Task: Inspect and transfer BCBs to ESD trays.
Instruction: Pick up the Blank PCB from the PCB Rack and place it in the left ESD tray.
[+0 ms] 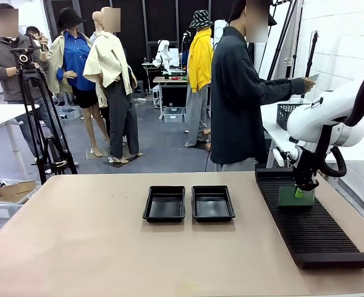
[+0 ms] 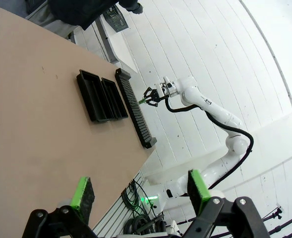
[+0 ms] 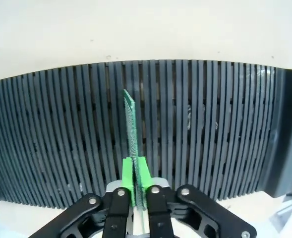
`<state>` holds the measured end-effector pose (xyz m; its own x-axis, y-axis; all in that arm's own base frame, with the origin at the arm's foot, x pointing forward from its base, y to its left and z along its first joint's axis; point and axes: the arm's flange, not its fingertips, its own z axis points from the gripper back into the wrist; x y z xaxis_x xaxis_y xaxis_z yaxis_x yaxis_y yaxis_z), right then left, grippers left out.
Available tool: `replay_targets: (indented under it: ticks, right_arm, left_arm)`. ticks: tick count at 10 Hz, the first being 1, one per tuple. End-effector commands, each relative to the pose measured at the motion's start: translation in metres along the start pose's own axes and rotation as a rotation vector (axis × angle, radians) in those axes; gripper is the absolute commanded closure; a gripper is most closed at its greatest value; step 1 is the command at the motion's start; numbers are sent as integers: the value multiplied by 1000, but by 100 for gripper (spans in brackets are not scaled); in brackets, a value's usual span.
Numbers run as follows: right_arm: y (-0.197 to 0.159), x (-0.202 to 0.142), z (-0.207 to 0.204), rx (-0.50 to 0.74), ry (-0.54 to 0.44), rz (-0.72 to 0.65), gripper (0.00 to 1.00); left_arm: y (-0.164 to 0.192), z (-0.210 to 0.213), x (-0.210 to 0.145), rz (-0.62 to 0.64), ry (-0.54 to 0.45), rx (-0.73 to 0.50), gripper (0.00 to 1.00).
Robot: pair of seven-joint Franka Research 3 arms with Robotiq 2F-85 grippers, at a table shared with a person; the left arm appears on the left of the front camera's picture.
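Right gripper pinches a BCB standing on edge in the rack, while left gripper hangs with fingers wide above the table.

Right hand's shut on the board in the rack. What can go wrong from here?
1. The right hand pinches only one edge of the BCB, which stands in a slot of the rack; an off-axis lift may jam or flex it, or drag the rack.
2. With so narrow a grip, the board may pivot or slip in transit.
3. Held on edge, it could catch the flared rim of the nearer tray.
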<state>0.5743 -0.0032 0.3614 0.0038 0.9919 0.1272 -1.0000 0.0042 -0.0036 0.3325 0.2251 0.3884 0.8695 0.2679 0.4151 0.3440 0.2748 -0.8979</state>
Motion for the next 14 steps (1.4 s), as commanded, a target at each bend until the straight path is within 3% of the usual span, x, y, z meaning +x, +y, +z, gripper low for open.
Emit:
replay_targets:
  ticks: [1, 8, 14]
  right_arm:
    - [1, 2, -4, -3, 24, -16, 100]
    - [1, 2, 2, 16, 23, -37, 100]
    - [20, 32, 50, -44, 95, 5, 100]
  left_arm:
    - [-2, 2, 0, 5, -4, 6, 0]
    - [-2, 2, 0, 5, -4, 6, 0]
    - [-2, 2, 0, 5, -4, 6, 0]
